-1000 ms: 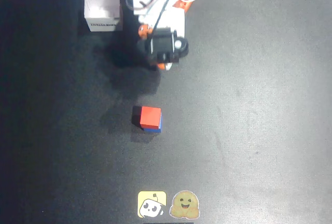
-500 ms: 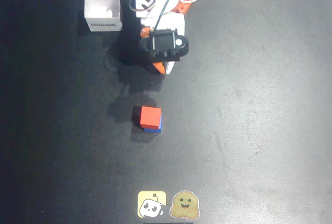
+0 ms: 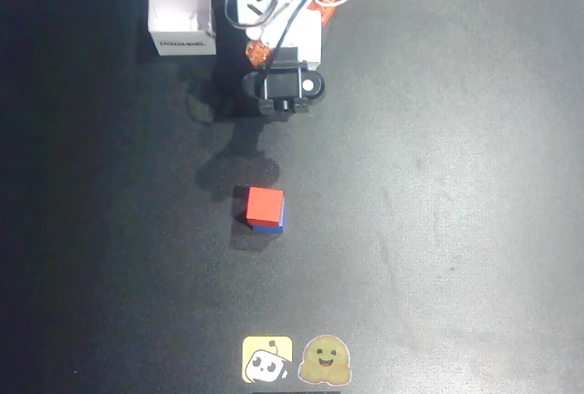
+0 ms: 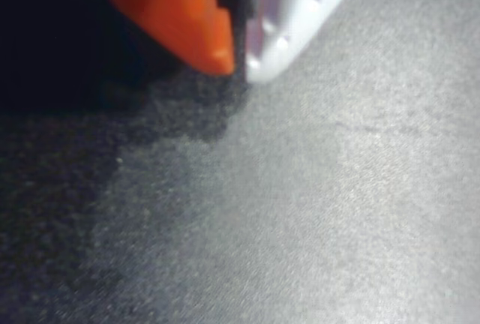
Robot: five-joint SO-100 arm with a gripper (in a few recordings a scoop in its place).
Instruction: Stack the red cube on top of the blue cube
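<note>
gripper (image 4: 236, 58): orange and white fingertips meet at their tips in the wrist view, drawn together with nothing between them, hanging over bare mat.
red cube (image 3: 265, 202): sits squarely on the blue cube (image 3: 270, 227), near the middle of the table (image 3: 456, 184), a little toward its left in the overhead view and well apart from the gripper.
stack: top face nearly covers the one below; a thin blue strip shows along the lower and right sides, so the alignment looks close, maybe slightly off.
handling: judged light and stiff, matte faces likely to give fair grip; a small bump could slide it off its base.
hold: if it needs re-seating, pinch two opposite side faces of the upper block, above the seam, so the lower one is not dragged along.
look: plain orange-red, sharp edges, no marks; its partner is bright blue and the same size.
task: appears done.
arm (image 3: 283, 43): folded near the table's top edge.
box (image 3: 182, 18): white, open, near the top-left corner.
stickers (image 3: 297, 359): two at the bottom edge.
</note>
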